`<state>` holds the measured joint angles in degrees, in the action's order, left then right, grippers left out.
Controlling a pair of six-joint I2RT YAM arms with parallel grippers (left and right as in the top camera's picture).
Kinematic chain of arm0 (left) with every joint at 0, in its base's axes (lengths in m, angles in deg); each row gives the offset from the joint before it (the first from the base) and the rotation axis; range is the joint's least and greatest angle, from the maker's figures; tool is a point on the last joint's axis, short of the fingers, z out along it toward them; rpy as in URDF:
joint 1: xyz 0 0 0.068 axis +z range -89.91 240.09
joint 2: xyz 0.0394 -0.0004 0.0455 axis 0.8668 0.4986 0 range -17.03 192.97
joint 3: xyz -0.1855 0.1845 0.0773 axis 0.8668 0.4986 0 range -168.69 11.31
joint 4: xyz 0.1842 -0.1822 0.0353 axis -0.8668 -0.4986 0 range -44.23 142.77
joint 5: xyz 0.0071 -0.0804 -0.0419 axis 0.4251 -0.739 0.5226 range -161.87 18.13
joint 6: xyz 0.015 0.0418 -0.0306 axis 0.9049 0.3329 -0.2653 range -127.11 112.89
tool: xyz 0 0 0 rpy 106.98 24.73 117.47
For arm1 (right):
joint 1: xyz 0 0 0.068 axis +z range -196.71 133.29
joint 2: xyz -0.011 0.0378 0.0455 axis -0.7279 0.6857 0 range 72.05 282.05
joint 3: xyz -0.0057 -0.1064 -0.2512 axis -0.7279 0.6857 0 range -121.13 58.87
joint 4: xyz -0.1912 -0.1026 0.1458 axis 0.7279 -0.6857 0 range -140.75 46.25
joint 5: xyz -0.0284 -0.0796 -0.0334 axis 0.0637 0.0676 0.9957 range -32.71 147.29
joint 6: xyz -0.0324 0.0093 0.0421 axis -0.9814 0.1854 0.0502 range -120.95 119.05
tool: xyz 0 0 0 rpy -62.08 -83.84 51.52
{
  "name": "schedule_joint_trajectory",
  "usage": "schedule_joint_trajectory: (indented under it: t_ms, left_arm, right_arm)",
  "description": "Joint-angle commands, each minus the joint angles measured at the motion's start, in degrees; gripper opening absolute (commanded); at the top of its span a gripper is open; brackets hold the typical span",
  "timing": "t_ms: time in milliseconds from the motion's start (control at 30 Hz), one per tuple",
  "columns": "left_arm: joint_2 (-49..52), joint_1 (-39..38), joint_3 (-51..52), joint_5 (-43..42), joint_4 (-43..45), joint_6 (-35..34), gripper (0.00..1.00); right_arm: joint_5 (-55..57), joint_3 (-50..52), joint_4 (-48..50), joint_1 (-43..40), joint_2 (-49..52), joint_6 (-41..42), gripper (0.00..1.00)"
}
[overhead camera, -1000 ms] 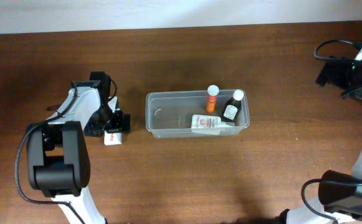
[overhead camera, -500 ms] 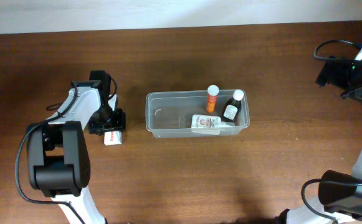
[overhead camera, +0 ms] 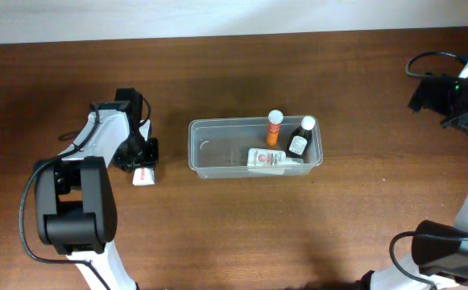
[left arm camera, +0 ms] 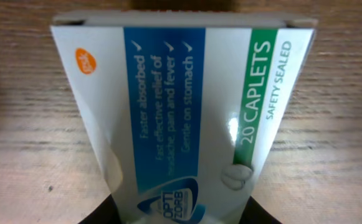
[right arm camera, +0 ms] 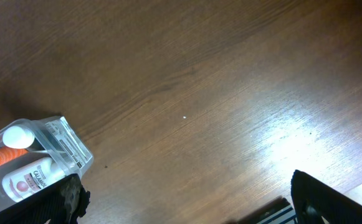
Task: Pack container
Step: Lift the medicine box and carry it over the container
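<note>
The container (overhead camera: 209, 150) is a clear shallow tub at the table's middle. In it are an orange bottle (overhead camera: 275, 128), a dark bottle (overhead camera: 300, 138) and a white bottle (overhead camera: 267, 159) lying flat. Left of the tub, my left gripper (overhead camera: 141, 163) is shut on a white box of caplets (overhead camera: 143, 176) that lies on the wood. That box (left arm camera: 181, 106) fills the left wrist view, with the dark fingers (left arm camera: 100, 213) pressed against its sides. My right gripper (right arm camera: 187, 205) stands open over bare wood at the far right, away from the tub's corner (right arm camera: 65, 146).
The right arm (overhead camera: 451, 93) with its cables sits at the table's far right edge. The left arm's base (overhead camera: 76, 209) takes up the front left. Bare wood lies between the tub and both arms.
My left gripper has closed from wide open onto the sides of the caplet box, and the box has shifted slightly left. The right arm has not moved.
</note>
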<state>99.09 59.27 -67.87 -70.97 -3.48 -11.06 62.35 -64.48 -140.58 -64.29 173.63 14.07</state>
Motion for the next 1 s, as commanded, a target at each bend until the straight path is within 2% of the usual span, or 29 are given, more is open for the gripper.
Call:
schedule_joint_trajectory:
  t_ms: [0, 200, 333, 467, 600, 667, 867, 933, 967]
  left_arm:
    - [0.76, 0.26, -6.14, 0.39, -3.19, 0.11, 0.36]
    - [0.76, 0.24, -21.29, -0.59, -15.32, 0.13, 0.36]
    - [0.76, 0.22, -31.52, -8.11, -23.71, 0.98, 0.36]
    - [0.72, -0.46, -35.8, -12.9, -28.55, 2.01, 0.36]
    - [0.63, -2.69, -35.98, -16.46, -30.71, 7.52, 0.36]
    - [0.63, -5.14, -35.98, -16.57, -31.06, 12.24, 0.36]
    - [0.63, -10.64, -35.98, -16.57, -30.77, 19.58, 0.36]
    - [0.66, -12.76, -35.95, -16.59, -30.42, 24.13, 0.36]
    - [0.66, -14.64, -35.93, -16.5, -29.73, 28.61, 0.42]
  right_arm:
    - [0.11, 0.04, 0.13, -0.07, -0.11, 0.5, 0.98]
    - [0.09, 0.04, 0.13, -0.07, -0.11, 0.5, 0.98]
    - [0.09, 0.04, 0.13, -0.07, -0.11, 0.5, 0.98]
    - [0.09, 0.04, 0.13, -0.07, -0.11, 0.5, 0.98]
    - [0.09, 0.04, 0.13, -0.07, -0.11, 0.5, 0.98]
    - [0.09, 0.04, 0.13, -0.07, -0.11, 0.5, 0.98]
    - [0.09, 0.04, 0.13, -0.07, -0.11, 0.5, 0.98]
    - [0.09, 0.04, 0.13, -0.07, -0.11, 0.5, 0.98]
    - [0.09, 0.04, 0.13, -0.07, -0.11, 0.5, 0.98]
